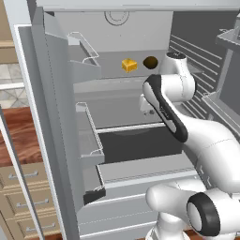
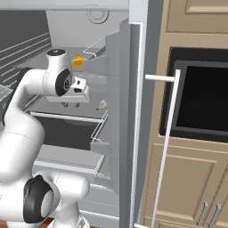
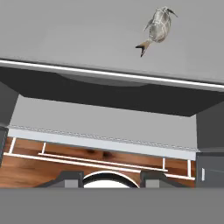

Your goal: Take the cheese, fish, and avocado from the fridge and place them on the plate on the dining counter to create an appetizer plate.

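With both doors of the fridge (image 1: 56, 117) swung wide, the cheese (image 1: 129, 65) and the avocado (image 1: 150, 62) sit near each other toward the front of an upper shelf, the cheese on the left. One shelf lower, the fish (image 3: 156, 29) lies on bare grey shelf, toward its right side near the door bins. The white arm reaches inside at that level, its gripper (image 2: 71, 104) pointing down above the shelf's front edge, apart from the fish; its fingers (image 3: 65, 178) stand spread, grasping nothing.
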### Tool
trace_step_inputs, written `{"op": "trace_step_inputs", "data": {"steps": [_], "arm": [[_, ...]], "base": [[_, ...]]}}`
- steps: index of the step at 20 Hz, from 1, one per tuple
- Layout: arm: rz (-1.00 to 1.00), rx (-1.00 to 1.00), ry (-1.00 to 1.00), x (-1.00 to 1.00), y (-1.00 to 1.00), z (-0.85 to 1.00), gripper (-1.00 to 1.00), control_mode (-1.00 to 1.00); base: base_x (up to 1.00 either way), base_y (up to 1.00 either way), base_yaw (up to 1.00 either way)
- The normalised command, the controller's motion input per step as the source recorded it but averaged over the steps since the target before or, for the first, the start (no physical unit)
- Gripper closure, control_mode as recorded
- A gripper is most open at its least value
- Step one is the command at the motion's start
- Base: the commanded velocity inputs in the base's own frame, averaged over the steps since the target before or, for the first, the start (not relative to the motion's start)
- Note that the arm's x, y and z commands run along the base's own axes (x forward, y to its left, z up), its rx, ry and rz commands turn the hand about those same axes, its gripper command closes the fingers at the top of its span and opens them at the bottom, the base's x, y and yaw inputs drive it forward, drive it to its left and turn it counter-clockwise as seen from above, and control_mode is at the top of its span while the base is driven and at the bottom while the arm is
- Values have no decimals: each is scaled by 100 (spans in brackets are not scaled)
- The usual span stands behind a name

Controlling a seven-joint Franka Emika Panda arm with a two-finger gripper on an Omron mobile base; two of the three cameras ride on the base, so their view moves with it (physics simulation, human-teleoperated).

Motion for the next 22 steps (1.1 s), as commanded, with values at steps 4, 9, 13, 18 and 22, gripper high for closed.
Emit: {"op": "trace_step_inputs", "data": {"steps": [4,9,13,18,22], "arm": [[0,0,-12,-3,0,0,-100,-100],[-9,0,-7,-20,-1,-2,-100,-100],[-31,0,-4,-17,-9,-23,-100,-100],[-33,0,-5,0,-1,-26,-100,-100],[-21,0,-9,39,-1,-32,-100,-100]], "base": [[0,0,0],[0,0,0],[0,0,0],[0,0,0],[0,0,0]]}}
